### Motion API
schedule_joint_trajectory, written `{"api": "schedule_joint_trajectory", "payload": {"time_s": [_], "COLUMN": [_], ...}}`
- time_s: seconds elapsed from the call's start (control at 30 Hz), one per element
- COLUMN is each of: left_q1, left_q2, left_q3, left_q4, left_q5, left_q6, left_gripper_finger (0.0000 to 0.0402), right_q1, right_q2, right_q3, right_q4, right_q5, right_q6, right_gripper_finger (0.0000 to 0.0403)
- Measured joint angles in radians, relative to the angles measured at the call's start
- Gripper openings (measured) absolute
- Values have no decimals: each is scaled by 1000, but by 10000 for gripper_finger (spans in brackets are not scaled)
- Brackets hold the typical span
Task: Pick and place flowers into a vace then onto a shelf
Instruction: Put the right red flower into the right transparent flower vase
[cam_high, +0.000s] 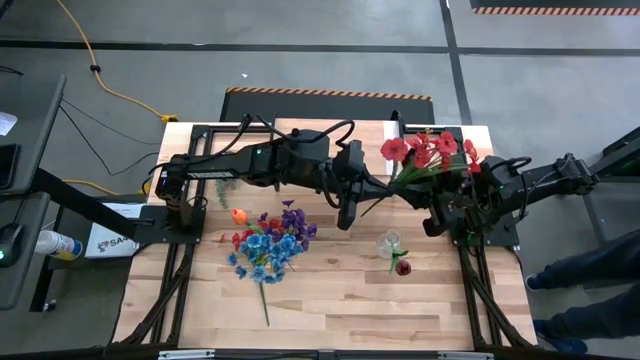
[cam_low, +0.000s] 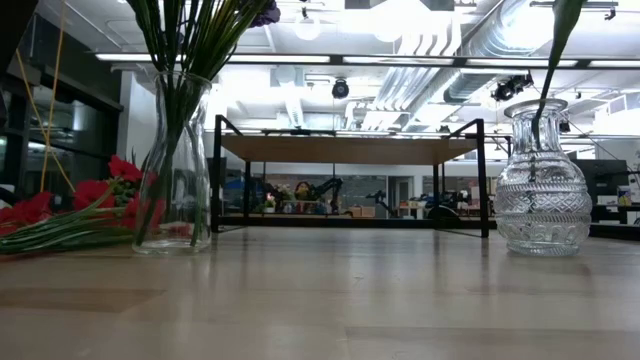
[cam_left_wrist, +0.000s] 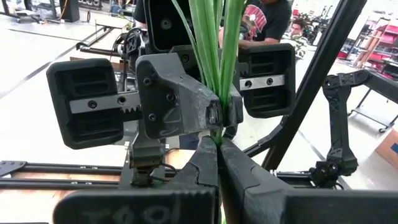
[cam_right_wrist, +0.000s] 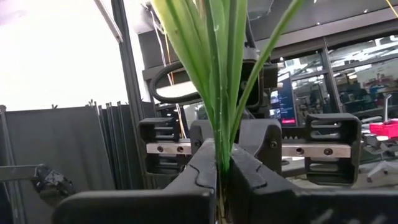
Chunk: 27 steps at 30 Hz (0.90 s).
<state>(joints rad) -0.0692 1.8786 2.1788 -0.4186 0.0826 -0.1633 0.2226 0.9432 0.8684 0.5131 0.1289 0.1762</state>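
While both arms meet over the far middle of the worktop (cam_high: 340, 300), the left tool (cam_left_wrist: 217, 146) and the right tool (cam_right_wrist: 222, 168) are each clamped shut on the green stems of the red flowers (cam_high: 425, 150). A tall clear vase (cam_low: 172, 165) holds a blue and purple bunch (cam_high: 272, 245) (one orange bloom beside it); the ribbed vase (cam_low: 540, 180) holds one stem. The shelf (cam_low: 350, 150) stands farther back.
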Motion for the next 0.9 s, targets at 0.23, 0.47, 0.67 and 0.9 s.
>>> {"api": "schedule_joint_trajectory", "payload": {"time_s": [0.23, 0.47, 0.67, 0.9], "left_q1": [0, 0, 0, 11], "left_q2": [0, -2, -2, -2], "left_q3": [0, 0, 0, 0], "left_q4": [0, 0, -8, -39], "left_q5": [-2, -1, 8, 13], "left_q6": [-17, -29, -26, -50], "left_gripper_finger": [62, 69, 93, 164], "right_q1": [0, 0, 0, -1], "right_q2": [-1, -1, -4, -4], "right_q3": [0, 0, 0, 0], "right_q4": [5, 15, 23, 28], "right_q5": [19, 21, 23, 31], "right_q6": [6, 8, 11, 11], "right_gripper_finger": [2, 1, 1, 0]}}
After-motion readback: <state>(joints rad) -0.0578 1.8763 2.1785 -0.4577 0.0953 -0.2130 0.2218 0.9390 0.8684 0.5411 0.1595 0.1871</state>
